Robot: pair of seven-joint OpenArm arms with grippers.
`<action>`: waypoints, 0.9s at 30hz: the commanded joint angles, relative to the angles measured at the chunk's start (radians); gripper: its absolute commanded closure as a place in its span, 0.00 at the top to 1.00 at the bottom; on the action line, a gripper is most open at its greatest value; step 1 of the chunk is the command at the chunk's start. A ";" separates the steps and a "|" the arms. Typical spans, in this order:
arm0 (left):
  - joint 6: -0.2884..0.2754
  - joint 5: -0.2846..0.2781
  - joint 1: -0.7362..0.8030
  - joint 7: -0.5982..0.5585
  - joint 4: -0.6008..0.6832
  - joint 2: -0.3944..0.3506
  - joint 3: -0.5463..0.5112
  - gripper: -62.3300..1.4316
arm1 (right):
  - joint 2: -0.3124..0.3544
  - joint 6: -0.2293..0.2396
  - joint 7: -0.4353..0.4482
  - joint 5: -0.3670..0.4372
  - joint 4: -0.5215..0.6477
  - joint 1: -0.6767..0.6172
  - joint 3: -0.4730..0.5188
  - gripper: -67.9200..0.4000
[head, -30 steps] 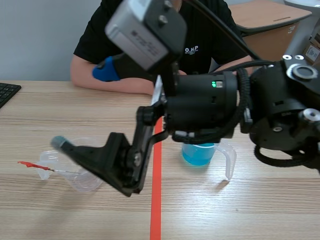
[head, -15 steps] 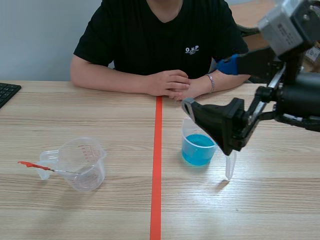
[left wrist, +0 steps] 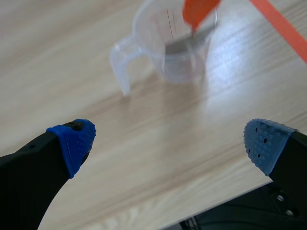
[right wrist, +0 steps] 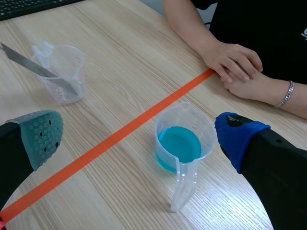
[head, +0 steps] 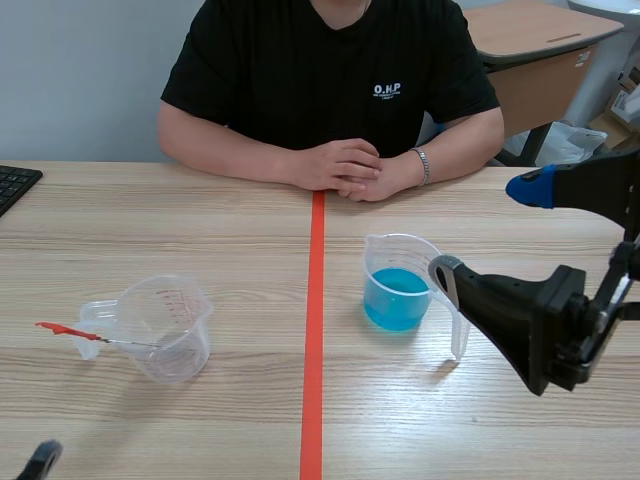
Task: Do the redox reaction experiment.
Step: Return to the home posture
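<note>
A clear measuring cup (head: 165,325) stands left of the tape line. A thin metal strip with an orange-red end (head: 65,330) leans in it and sticks out over its rim. A second clear cup (head: 400,290) with blue liquid stands right of the line, its handle toward me. My right gripper (head: 488,232) hangs open beside and above the blue cup (right wrist: 180,143), which lies ahead between its fingers. My left gripper (left wrist: 170,143) is open above bare table, with the strip's cup (left wrist: 175,43) ahead of it. Only one left fingertip (head: 42,460) shows in the scene view.
A person sits across the table with clasped hands (head: 345,165) resting at the far end of the orange-red line (head: 312,350). A black keyboard (head: 12,185) lies at the far left edge. Desks and boxes stand behind at the right.
My right arm, which stretched across the middle over the left cup, has swung back to the right and lowered beside the blue cup. A left fingertip has come into view.
</note>
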 commanded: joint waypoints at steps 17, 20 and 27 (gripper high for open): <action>-0.033 -0.220 -0.232 0.151 0.170 -0.198 0.024 1.00 | -0.003 -0.034 0.014 0.006 0.105 -0.131 0.069 1.00; -0.032 -0.227 -0.298 0.171 0.170 -0.205 0.058 1.00 | -0.003 -0.034 0.014 0.006 0.105 -0.131 0.069 1.00; -0.031 -0.227 -0.402 0.174 0.170 -0.206 0.142 1.00 | -0.003 -0.034 0.005 0.006 0.105 -0.131 0.069 1.00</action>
